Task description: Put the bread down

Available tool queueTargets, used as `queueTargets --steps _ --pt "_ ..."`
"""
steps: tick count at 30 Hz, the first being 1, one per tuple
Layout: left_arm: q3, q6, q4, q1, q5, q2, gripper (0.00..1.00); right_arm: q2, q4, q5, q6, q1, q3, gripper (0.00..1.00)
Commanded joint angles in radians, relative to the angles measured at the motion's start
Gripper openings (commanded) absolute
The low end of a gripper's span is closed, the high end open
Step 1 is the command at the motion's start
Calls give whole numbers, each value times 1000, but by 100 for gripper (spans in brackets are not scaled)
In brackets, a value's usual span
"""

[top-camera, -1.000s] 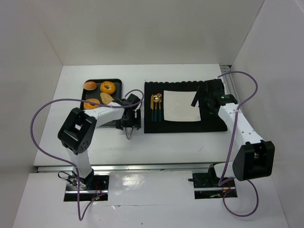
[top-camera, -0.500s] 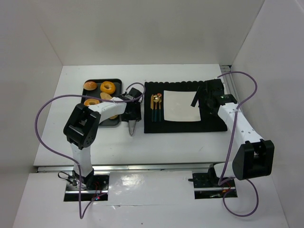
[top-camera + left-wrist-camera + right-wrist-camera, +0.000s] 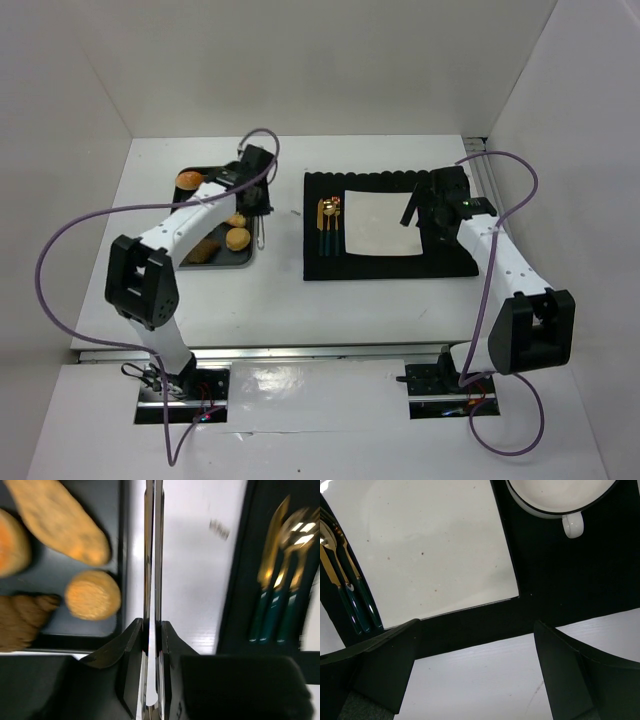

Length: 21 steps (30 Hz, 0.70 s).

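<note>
Several pieces of bread (image 3: 205,250) lie in the black tray (image 3: 232,264) at the left of the white table (image 3: 330,300). They include a long loaf (image 3: 59,526), a round bun (image 3: 93,594), an orange piece cut off by the frame edge, and a darker brown lump (image 3: 22,620) by the near rim. None of them is held.

The left arm reaches across the tray. The left gripper (image 3: 153,540) hangs just beside the tray's right rim, over the bare strip of table between the tray and the mat. Its two thin fingers are close together with nothing visible between them.

Further right is a black mat (image 3: 450,255). Gold cutlery (image 3: 331,225) with dark green handles lies along its left side. Beside the cutlery is a white square (image 3: 378,222), which may be a plate or a napkin; the overhead view is too coarse to say.

The right gripper (image 3: 476,630) hovers above the right part of the mat, its fingers spread wide and holding nothing. A white cup (image 3: 560,495) with a small handle sits on the mat beyond it.
</note>
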Motion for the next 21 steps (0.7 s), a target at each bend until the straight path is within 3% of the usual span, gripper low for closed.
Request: queueTargets --steps 1,6,13,21 --pt "124 44 -112 68 -16 -71 26 5 62 -15 3 -8 34 100" --pt "346 56 -292 136 56 44 35 5 71 -24 3 -8 34 100" --pt "443 65 -364 136 9 88 57 14 71 -15 3 -8 34 100" --pt "500 56 -373 136 -5 136 58 24 71 -15 -6 -8 34 100"
